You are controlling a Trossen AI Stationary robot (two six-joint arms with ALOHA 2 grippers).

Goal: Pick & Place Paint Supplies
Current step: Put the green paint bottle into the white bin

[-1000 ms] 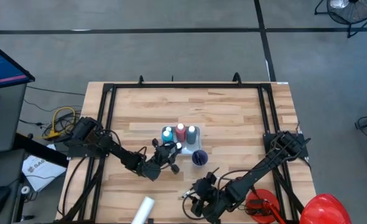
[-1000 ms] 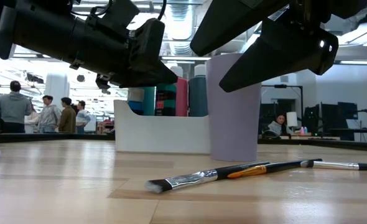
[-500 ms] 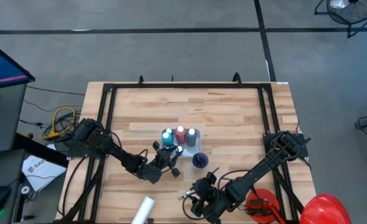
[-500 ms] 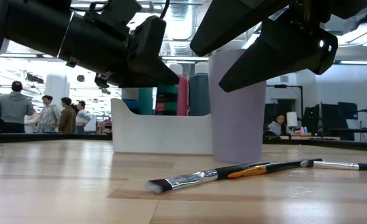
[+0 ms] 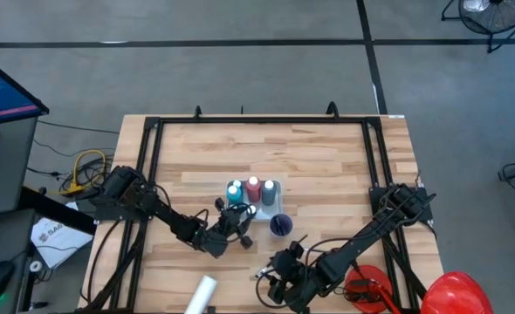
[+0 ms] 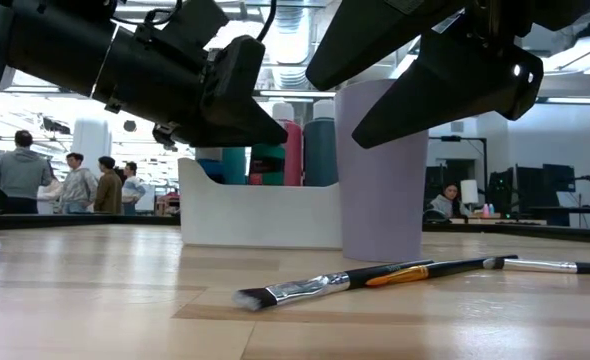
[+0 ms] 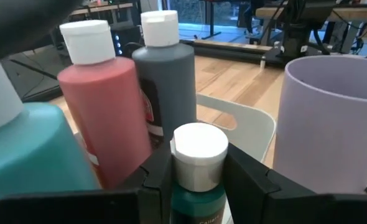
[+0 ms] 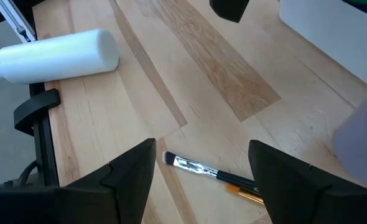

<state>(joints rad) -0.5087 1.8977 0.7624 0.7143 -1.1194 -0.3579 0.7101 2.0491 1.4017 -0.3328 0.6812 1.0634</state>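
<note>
A wooden table (image 5: pixel 327 157) seen from above, with two dark robot arms reaching in from its near corners.

The left gripper (image 7: pixel 198 180) is clenched around a dark green paint bottle (image 7: pixel 199 202) with a white cap (image 7: pixel 199 152); the bottle stands upright between the two fingers (image 7: pixel 155 180), which press on either side just below the cap. Just beyond the jaws sits a white tray (image 7: pixel 246 121) holding four more capped bottles: two blue-green bottles (image 7: pixel 28 155), a red bottle (image 7: pixel 106 112) and a dark grey bottle (image 7: pixel 165 78). Beside the tray, close to the held bottle, stands an upright lilac cup (image 7: pixel 333 118). In the overhead view this gripper (image 5: pixel 240 218) is at the near edge of the tray (image 5: pixel 273 185).

The right gripper (image 8: pixel 202 168) hovers above the table with its jaws spread apart and nothing between them. Directly below the gap lies a flat brush (image 8: pixel 199 168) with a dark handle and silver ferrule, resting on the wood. Further ahead of the jaws a white bottle (image 8: pixel 56 56) lies on its side near the table edge.

From table level, the brush (image 6: pixel 315 288) lies in front of the cup (image 6: pixel 380 170), with a second brush (image 6: pixel 545 265) behind it. People stand in the room beyond
</note>
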